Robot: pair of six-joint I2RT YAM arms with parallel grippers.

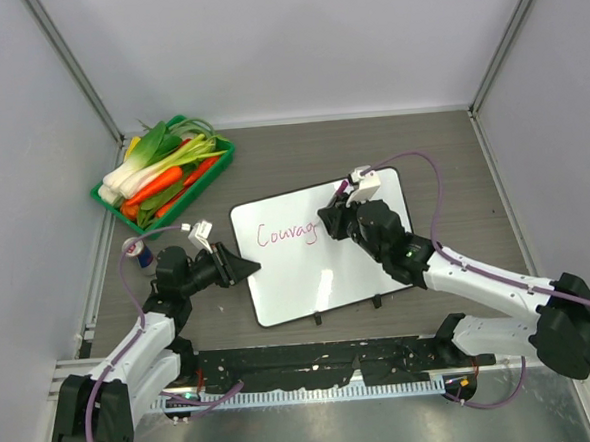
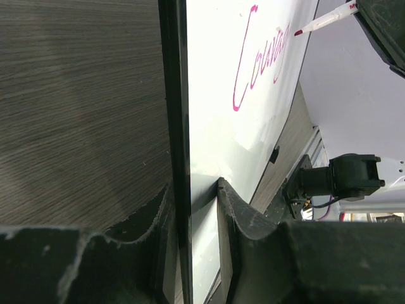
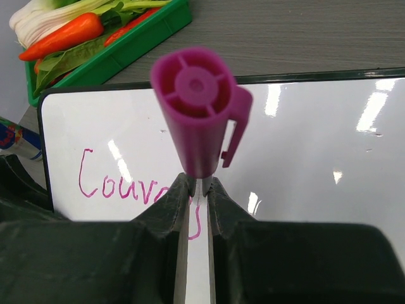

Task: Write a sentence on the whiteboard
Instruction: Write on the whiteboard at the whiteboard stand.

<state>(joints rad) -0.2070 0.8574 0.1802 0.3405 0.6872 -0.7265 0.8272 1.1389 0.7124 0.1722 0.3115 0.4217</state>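
The whiteboard [image 1: 318,275] lies flat on the dark table, tilted a little. The sentence [image 1: 284,234] is pink cursive at its upper left, reading "Courag". My left gripper [image 1: 246,269] is shut on the board's left edge; in the left wrist view the black frame of the whiteboard [image 2: 215,95] sits between the fingers of that gripper [image 2: 193,190]. My right gripper [image 1: 333,217] is shut on a pink marker [image 1: 341,189] over the writing's end. From the right wrist, the marker [image 3: 199,107] stands up out of the gripper [image 3: 198,183], above the whiteboard [image 3: 304,152] and the sentence [image 3: 120,180]. Seen from the left wrist, the marker tip [image 2: 299,31] is next to the sentence [image 2: 259,63].
A green tray [image 1: 215,169] of carrots and leafy vegetables sits at the back left. A small red and blue can [image 1: 144,254] stands behind the left gripper. Two black clips [image 1: 318,320] stick out of the board's near edge. Grey walls enclose the table.
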